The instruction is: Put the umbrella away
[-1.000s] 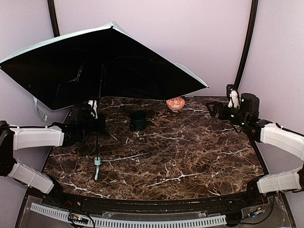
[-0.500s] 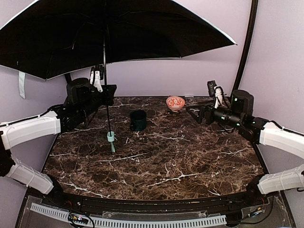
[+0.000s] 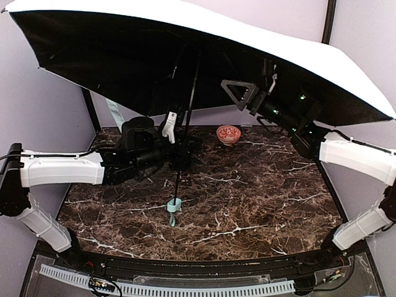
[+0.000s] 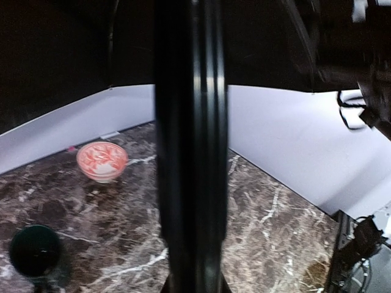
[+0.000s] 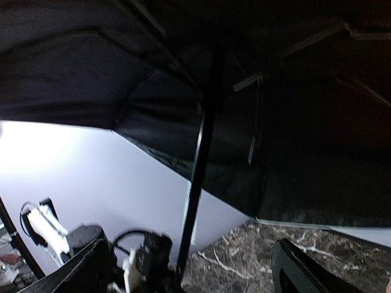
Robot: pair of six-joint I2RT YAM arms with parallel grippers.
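Open umbrella (image 3: 124, 55), tilted above the counter (image 3: 266, 198). The left hand (image 3: 175, 131) is clamping the thin black shaft (image 3: 189, 102); the mint handle (image 3: 174, 204) is hanging just over the marble. The right hand (image 3: 250, 90) is hovering under the canopy, jaws wide and empty. Likely best practice is for the right hand to take the shaft where the ribs (image 5: 253, 79) meet it and draw down, while the left is steadying.

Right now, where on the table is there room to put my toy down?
The right side of the table is bare, from the red bowl to the near edge. Crowded: back left, with the left gripper, umbrella shaft and mug.
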